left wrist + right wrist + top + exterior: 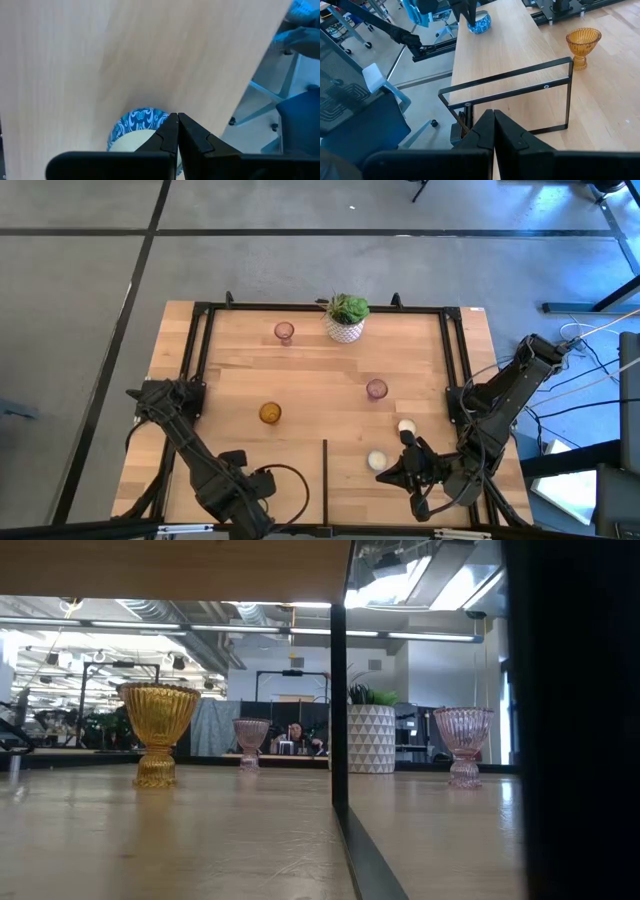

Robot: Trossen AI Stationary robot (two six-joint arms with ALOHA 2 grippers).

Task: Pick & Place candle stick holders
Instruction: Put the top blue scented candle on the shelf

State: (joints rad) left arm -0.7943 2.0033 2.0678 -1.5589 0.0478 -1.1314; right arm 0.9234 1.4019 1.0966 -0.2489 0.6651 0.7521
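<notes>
Overhead, table-level, two wrist views

Two pink holders (pixel 284 331) (pixel 376 389) and an amber holder (pixel 270 413) stand upright, spread apart; two white holders (pixel 406 426) (pixel 377 461), seemingly upright, sit close together.

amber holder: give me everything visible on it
The amber holder is a small goblet-shaped cup of ribbed, translucent golden glass: a flared bowl with a scalloped rim, a short stem and a round ribbed foot, seen best in the low view. It stands upright on the wooden table, left of centre, beyond the thin black frame in the right wrist view. Nothing touches it except the table; neither tool is near it.
</notes>
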